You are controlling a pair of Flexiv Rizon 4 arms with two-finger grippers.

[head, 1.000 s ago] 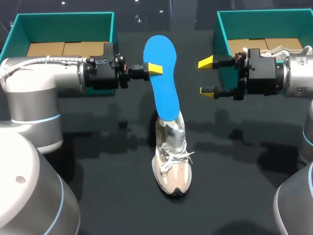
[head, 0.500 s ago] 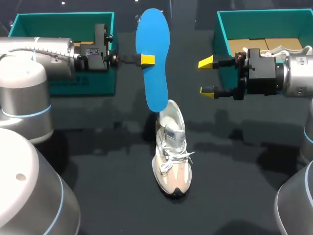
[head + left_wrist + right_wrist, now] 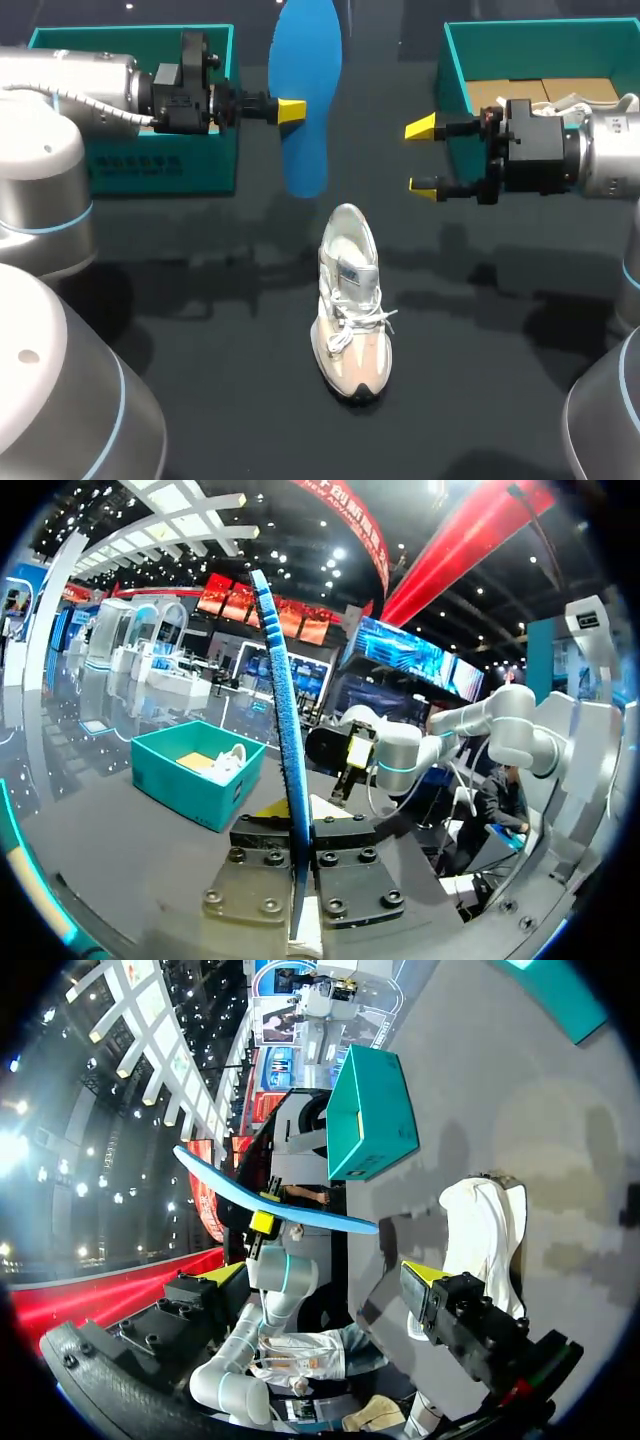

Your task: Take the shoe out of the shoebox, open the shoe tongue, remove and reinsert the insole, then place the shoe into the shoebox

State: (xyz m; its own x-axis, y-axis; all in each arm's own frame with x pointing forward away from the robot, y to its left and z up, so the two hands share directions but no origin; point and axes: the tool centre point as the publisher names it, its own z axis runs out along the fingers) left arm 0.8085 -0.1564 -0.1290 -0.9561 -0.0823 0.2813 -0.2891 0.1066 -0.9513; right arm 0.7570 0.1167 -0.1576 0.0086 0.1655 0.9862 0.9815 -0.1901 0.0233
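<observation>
Lifted clear of the shoe [image 3: 350, 300], the seemingly light, bendy insole [image 3: 309, 150] hangs pinched mid-edge in the left pincer [image 3: 291, 110]; the right pincer [image 3: 421, 155] gapes empty.

Head view: even overhead light, moderate brightness. Dark desk [image 3: 480, 400] glossy, pinpoint lamp reflections near far edge. Soft overlapping shadows on desk beside shoe [image 3: 350, 320], falling several ways. Pale shoe and blue insole [image 3: 305, 100] evenly lit. Wrist views: harsh lamp glare overhead; desk there washed grey, blotchy shadows around shoe.
</observation>
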